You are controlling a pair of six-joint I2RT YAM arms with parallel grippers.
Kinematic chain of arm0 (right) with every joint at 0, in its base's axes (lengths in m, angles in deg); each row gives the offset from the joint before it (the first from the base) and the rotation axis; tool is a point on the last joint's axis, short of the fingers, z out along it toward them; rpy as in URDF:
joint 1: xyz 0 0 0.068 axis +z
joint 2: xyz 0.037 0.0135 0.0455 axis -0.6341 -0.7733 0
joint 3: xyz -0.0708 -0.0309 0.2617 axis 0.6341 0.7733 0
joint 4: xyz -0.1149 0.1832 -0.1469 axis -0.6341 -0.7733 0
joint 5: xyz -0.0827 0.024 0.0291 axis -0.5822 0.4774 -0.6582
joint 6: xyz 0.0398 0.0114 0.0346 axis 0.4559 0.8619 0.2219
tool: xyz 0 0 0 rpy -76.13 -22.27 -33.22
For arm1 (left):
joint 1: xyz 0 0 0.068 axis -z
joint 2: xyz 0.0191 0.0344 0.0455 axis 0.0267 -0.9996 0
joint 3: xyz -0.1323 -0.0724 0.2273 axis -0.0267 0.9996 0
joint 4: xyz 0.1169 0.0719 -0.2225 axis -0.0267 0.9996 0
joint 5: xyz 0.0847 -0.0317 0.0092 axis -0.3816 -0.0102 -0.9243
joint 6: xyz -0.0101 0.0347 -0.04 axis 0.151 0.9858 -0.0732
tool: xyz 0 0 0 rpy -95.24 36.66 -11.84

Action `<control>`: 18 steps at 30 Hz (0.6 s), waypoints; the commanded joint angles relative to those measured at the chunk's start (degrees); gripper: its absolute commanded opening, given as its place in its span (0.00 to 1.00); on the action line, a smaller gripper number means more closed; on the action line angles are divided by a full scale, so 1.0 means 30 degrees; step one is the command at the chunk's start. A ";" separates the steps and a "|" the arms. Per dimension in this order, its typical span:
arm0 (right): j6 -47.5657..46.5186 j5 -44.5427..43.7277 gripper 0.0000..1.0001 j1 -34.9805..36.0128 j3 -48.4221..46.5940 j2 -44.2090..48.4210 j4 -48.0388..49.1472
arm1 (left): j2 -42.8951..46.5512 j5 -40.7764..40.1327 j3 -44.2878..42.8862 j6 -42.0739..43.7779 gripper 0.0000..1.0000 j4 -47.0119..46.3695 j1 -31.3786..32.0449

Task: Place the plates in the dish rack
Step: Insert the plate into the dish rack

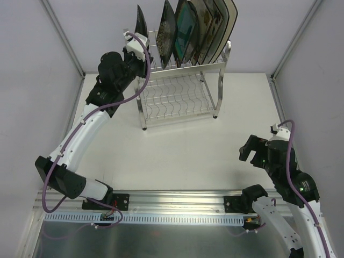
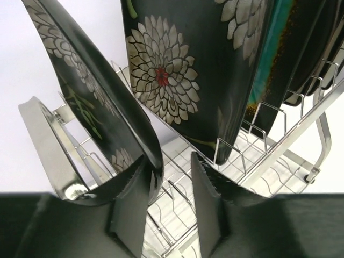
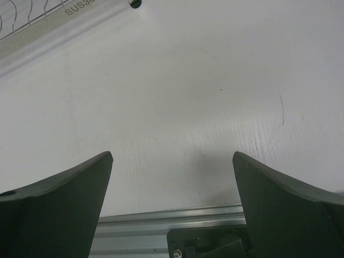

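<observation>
Reach marks the left arm [image 1: 80,134], stretched to the dish rack [image 1: 177,97] top tier, where the left gripper [image 2: 172,166] stands parted beside a slotted dark white-flowered plate [image 2: 91,102] (other plates [image 1: 199,27] stand to its right). Right gripper [image 3: 172,161], arm folded back, hangs spread wide over the table [image 3: 188,97].

White arms [image 1: 80,134], black joints [image 1: 65,181], purple cables [image 1: 146,72]

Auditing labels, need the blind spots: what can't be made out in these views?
- Top external: plates cut off by the upper edge; the rightmost overlap, so the count is unclear.
- Left wrist: leaning flowered plate partly hidden behind a left gripper finger; contact and seating in the dish rack unclear.
- Right wrist: rack almost wholly out of frame.
</observation>
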 commanded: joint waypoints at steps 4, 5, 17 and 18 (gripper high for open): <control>-0.0132 -0.0266 0.99 -0.0107 -0.0197 -0.0276 0.0446 | -0.0116 -0.0226 -0.1521 0.0640 0.20 -0.1623 0.0018; -0.0132 -0.0266 1.00 -0.0107 -0.0198 -0.0334 0.0475 | -0.0203 -0.0256 -0.1812 0.0756 0.14 -0.1624 -0.0010; -0.0571 -0.0501 1.00 -0.0106 -0.0636 -0.0774 0.0476 | -0.1111 -0.0694 -0.4653 0.0494 0.00 -0.1595 0.0018; -0.0600 -0.0530 1.00 -0.0107 -0.0608 -0.0803 0.0505 | -0.1286 -0.0695 -0.4860 0.0493 0.00 -0.1624 0.0019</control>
